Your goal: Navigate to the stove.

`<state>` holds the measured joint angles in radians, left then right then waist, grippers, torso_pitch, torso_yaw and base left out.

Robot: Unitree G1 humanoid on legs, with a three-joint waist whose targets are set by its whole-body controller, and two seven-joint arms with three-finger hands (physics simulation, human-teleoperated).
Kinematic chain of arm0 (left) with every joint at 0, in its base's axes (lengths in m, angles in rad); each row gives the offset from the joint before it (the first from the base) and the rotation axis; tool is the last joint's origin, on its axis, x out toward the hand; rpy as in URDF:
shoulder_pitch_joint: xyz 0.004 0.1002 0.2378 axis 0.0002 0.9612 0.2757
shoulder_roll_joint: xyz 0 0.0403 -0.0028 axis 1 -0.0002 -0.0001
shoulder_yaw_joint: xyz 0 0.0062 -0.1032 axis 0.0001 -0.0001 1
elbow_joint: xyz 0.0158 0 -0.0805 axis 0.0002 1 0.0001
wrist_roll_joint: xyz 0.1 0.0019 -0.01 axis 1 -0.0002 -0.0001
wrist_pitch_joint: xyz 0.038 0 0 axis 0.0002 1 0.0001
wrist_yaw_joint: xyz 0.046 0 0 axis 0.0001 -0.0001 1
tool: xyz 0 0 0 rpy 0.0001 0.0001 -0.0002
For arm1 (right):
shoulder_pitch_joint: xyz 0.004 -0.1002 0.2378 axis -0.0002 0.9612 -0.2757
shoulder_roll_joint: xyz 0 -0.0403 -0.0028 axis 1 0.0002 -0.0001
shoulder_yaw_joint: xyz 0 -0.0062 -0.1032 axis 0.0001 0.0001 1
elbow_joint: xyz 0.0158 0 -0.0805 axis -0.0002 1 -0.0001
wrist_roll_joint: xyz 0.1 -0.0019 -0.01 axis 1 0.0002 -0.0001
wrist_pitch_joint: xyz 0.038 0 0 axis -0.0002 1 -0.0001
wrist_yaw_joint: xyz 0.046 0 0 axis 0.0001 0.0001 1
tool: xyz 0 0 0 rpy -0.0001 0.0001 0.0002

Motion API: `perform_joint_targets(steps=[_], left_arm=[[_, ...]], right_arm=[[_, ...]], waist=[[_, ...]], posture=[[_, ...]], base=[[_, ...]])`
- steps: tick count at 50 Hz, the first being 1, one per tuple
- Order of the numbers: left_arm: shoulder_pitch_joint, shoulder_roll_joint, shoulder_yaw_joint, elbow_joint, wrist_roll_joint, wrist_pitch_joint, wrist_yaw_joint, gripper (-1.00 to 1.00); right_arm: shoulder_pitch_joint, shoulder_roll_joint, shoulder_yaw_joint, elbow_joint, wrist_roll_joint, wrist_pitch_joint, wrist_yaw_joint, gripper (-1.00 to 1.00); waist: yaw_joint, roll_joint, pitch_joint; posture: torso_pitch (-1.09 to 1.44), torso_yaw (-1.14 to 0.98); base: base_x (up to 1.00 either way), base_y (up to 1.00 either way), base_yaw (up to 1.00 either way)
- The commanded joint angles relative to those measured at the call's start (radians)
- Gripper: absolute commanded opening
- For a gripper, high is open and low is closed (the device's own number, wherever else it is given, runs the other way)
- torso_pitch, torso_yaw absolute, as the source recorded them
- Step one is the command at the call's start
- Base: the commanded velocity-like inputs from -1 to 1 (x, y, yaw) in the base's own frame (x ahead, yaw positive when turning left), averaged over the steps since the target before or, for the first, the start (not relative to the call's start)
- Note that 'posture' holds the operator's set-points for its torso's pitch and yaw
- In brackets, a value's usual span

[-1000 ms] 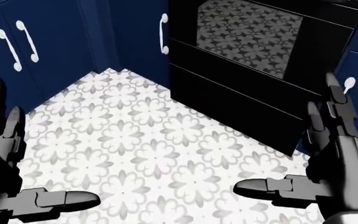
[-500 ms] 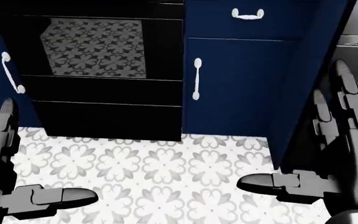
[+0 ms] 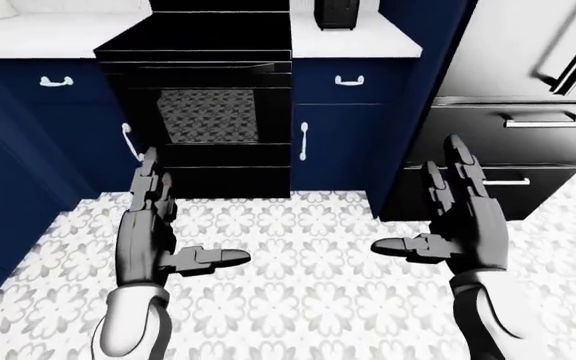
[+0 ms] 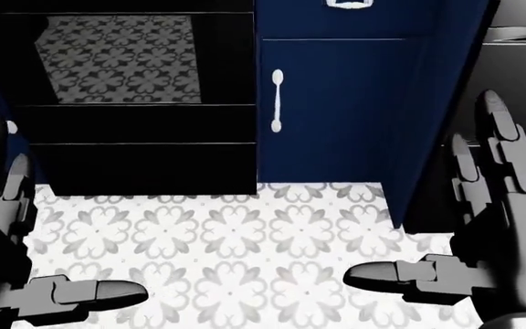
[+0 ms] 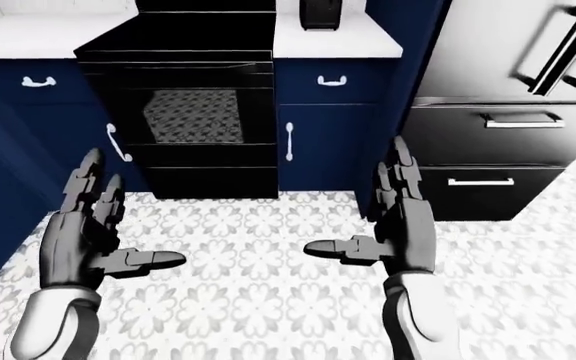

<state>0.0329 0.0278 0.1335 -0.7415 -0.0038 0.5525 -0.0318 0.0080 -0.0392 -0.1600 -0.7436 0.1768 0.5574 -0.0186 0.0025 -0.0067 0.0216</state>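
The black stove stands at the upper middle of the left-eye view, set between navy blue cabinets. Its flat black top and its oven door with a window show. It fills the upper left of the head view. My left hand is open and empty, held over the floor below the oven door. My right hand is open and empty, further right, in front of the fridge drawers.
Navy cabinets with white handles flank the stove under white counters. A steel fridge with drawers stands at the right. A dark appliance sits on the counter. Patterned tile floor spreads below. A cabinet run lines the left.
The whole picture has swung: the camera turned toward the stove, so it now faces me squarely. The stove shifted from the right of the head view to its left. Both hands keep their pose.
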Motion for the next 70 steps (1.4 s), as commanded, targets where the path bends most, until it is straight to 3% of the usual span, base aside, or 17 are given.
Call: perform_joint_targets(steps=[1, 4, 10, 14, 17, 19, 27, 29, 30, 33, 36, 38, 40, 41, 46, 53, 70], left_arm=[[-0.018, 0.004, -0.004, -0.047, -0.002, -0.038, -0.003, 1.0], [-0.02, 0.004, -0.003, -0.041, -0.003, -0.041, -0.003, 1.0], [-0.02, 0.003, -0.005, -0.031, -0.003, -0.05, -0.003, 1.0], [-0.016, 0.003, -0.006, -0.028, -0.001, -0.056, -0.004, 1.0], [-0.016, 0.003, -0.005, -0.032, -0.002, -0.052, -0.004, 1.0], [-0.016, 0.003, -0.006, -0.029, -0.001, -0.055, -0.004, 1.0], [-0.012, 0.001, -0.006, -0.04, -0.002, -0.048, -0.003, 1.0], [-0.011, 0.002, -0.007, -0.033, -0.001, -0.054, -0.003, 1.0], [-0.011, 0.002, -0.007, -0.039, -0.001, -0.05, -0.003, 1.0], [-0.014, 0.002, -0.009, -0.034, 0.0, -0.051, -0.003, 1.0], [-0.015, 0.002, -0.011, -0.041, 0.001, -0.044, -0.002, 1.0], [-0.015, 0.002, -0.011, -0.037, 0.001, -0.047, -0.003, 1.0], [-0.015, 0.001, -0.016, -0.047, 0.003, -0.038, -0.001, 1.0], [-0.014, 0.001, -0.016, -0.048, 0.004, -0.038, -0.002, 1.0], [-0.013, 0.001, -0.014, -0.046, 0.001, -0.041, -0.004, 1.0], [-0.01, 0.0, -0.016, -0.055, 0.005, -0.034, -0.004, 1.0], [-0.006, -0.001, -0.024, -0.042, 0.012, -0.049, -0.006, 1.0]], right_arm=[[-0.013, -0.003, -0.004, -0.038, -0.005, -0.032, 0.002, 1.0], [-0.017, -0.001, -0.007, -0.035, 0.0, -0.03, 0.002, 1.0], [-0.02, -0.001, -0.01, -0.03, 0.004, -0.03, -0.002, 1.0], [-0.016, -0.001, -0.006, -0.025, 0.001, -0.039, -0.001, 1.0], [-0.016, -0.001, -0.007, -0.022, 0.003, -0.042, 0.0, 1.0], [-0.014, -0.001, -0.007, -0.027, 0.003, -0.039, -0.001, 1.0], [-0.012, 0.0, -0.009, -0.034, 0.005, -0.032, -0.003, 1.0], [-0.012, 0.0, -0.01, -0.029, 0.005, -0.037, -0.002, 1.0], [-0.013, 0.0, -0.01, -0.032, 0.005, -0.033, -0.003, 1.0], [-0.015, -0.001, -0.01, -0.028, 0.004, -0.034, -0.004, 1.0], [-0.016, -0.002, -0.01, -0.035, 0.004, -0.027, -0.005, 1.0], [-0.017, -0.002, -0.01, -0.029, 0.002, -0.031, -0.005, 1.0], [-0.02, -0.003, -0.01, -0.03, 0.002, -0.028, -0.005, 1.0], [-0.02, -0.003, -0.01, -0.03, 0.002, -0.027, -0.005, 1.0], [-0.022, 0.002, -0.015, -0.038, 0.02, -0.011, -0.01, 1.0], [-0.017, -0.002, -0.008, -0.036, 0.031, -0.031, -0.009, 1.0], [-0.013, -0.001, -0.008, -0.034, 0.032, -0.045, -0.005, 1.0]], waist=[[-0.002, -0.002, -0.01], [-0.011, -0.059, -0.007], [-0.022, -0.036, 0.006], [-0.023, 0.027, 0.004], [-0.027, 0.119, -0.033], [-0.011, 0.082, 0.007], [0.004, -0.016, 0.015], [-0.015, -0.081, -0.01], [-0.021, -0.027, 0.021], [-0.019, -0.06, -0.014], [-0.027, -0.028, 0.005], [-0.025, 0.018, 0.01], [-0.01, 0.135, -0.026], [-0.006, 0.069, 0.004], [0.01, 0.013, 0.003], [0.01, 0.072, 0.005], [0.026, -0.023, 0.008]], posture=[[0.0, 0.0], [0.0, 0.0], [0.0, 0.0], [0.0, 0.0], [0.0, 0.0], [0.0, 0.0], [0.0, 0.0], [0.0, 0.0], [0.0, 0.0], [0.0, 0.0], [0.0, 0.0], [0.0, 0.0], [0.0, 0.0], [0.0, 0.0], [0.0, 0.0], [0.0, 0.0], [0.0, 0.0]], base=[[0.0, 0.47, 0.0], [0.0, 1.0, 0.0], [0.0, 1.0, 0.0], [0.0, 0.86, 0.0], [0.0, 0.85, 0.0], [0.0, 0.85, 0.0], [0.0, 0.85, 0.0], [0.0, 0.86, 0.0], [0.0, 0.85, 0.0], [0.0, 0.86, 0.0], [0.0, 0.85, 0.0], [0.0, 0.86, 0.0], [0.0, 0.85, 0.0], [0.0, 0.85, 0.0], [0.0, 0.67, 0.0], [0.0, -0.25, 0.0], [0.0, 0.0, 0.0]])
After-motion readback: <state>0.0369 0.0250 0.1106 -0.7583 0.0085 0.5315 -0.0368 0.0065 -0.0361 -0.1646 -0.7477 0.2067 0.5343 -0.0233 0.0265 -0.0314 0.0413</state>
